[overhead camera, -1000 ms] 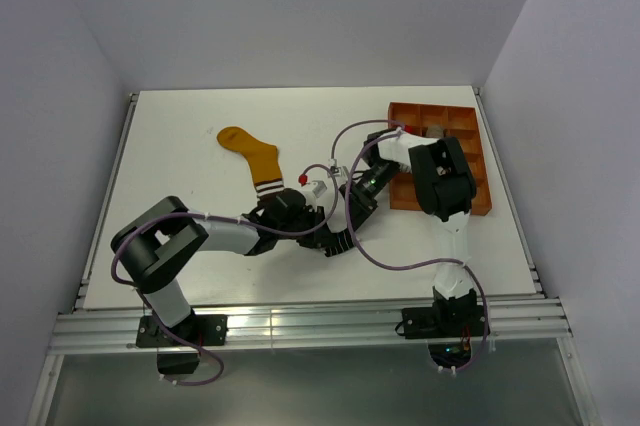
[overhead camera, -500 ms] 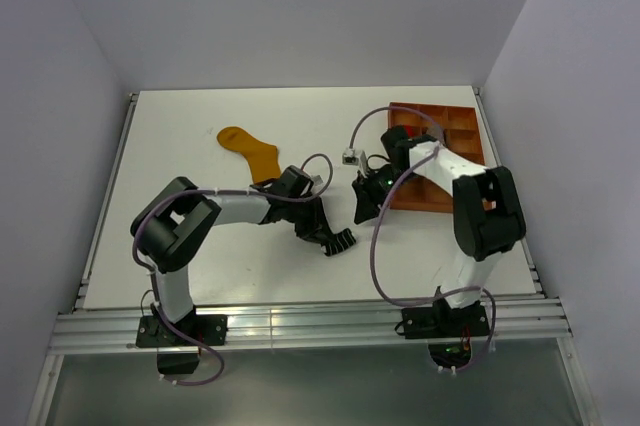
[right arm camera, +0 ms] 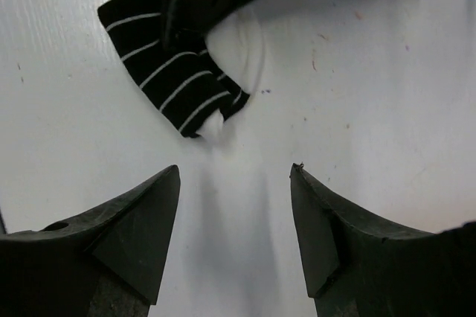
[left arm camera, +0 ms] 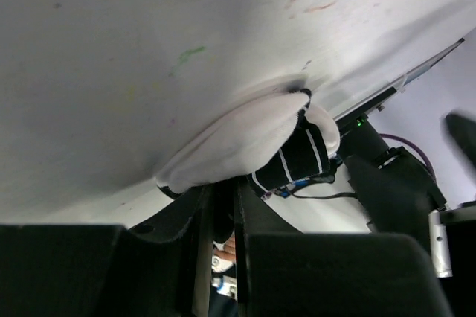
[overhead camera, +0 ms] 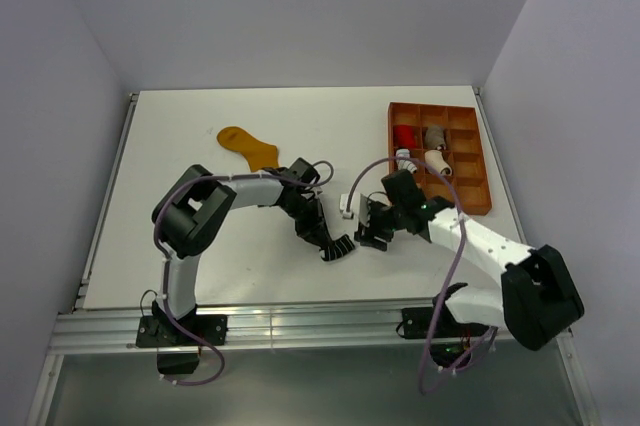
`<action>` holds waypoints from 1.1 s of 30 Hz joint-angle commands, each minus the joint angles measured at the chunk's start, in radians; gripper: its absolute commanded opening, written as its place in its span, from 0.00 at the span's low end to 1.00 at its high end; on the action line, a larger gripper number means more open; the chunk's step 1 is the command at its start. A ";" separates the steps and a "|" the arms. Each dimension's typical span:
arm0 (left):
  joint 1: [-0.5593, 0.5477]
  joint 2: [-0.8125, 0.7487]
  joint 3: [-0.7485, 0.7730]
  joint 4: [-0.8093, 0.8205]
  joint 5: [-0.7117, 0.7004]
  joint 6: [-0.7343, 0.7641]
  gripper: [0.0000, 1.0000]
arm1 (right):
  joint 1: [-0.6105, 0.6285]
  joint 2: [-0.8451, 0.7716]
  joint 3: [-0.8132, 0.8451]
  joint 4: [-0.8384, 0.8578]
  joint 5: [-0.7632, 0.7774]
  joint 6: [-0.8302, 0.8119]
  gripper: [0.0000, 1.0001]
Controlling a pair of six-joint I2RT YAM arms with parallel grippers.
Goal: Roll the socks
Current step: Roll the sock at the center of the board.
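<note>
The black-and-white striped sock (overhead camera: 339, 245) lies bunched on the white table (overhead camera: 220, 252) near the middle. My left gripper (overhead camera: 323, 232) is shut on its white toe end (left arm camera: 238, 135), and the striped part (left arm camera: 299, 157) sticks out past the fingers. My right gripper (overhead camera: 374, 233) is open and empty just right of this sock, a short gap away. In the right wrist view the sock (right arm camera: 175, 79) lies ahead of the open jaws (right arm camera: 234, 175). The mustard-orange sock (overhead camera: 249, 145) lies flat at the back left, its cuff hidden under my left arm.
An orange compartment tray (overhead camera: 474, 178) stands at the back right. It holds a red bundle (overhead camera: 405, 137), a grey bundle (overhead camera: 435, 136) and a pale roll (overhead camera: 437, 162). The right arm's cable (overhead camera: 452, 276) loops over the table near the front.
My right gripper has turned and opened wider, right of the striped sock. My left arm has shifted, its gripper staying at the sock.
</note>
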 commanded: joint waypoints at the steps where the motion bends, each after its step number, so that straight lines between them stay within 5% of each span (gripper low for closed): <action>1: -0.001 0.046 0.024 -0.124 -0.035 -0.004 0.03 | 0.105 -0.086 -0.080 0.195 0.150 -0.030 0.68; 15: 0.010 0.104 0.053 -0.121 -0.006 0.004 0.02 | 0.370 -0.091 -0.119 0.224 0.232 -0.053 0.69; 29: 0.019 0.121 0.082 -0.120 0.020 0.057 0.03 | 0.384 0.096 -0.078 0.217 0.276 -0.055 0.59; 33: 0.022 0.113 0.064 -0.101 0.023 0.061 0.04 | 0.386 0.141 -0.058 0.194 0.281 -0.039 0.36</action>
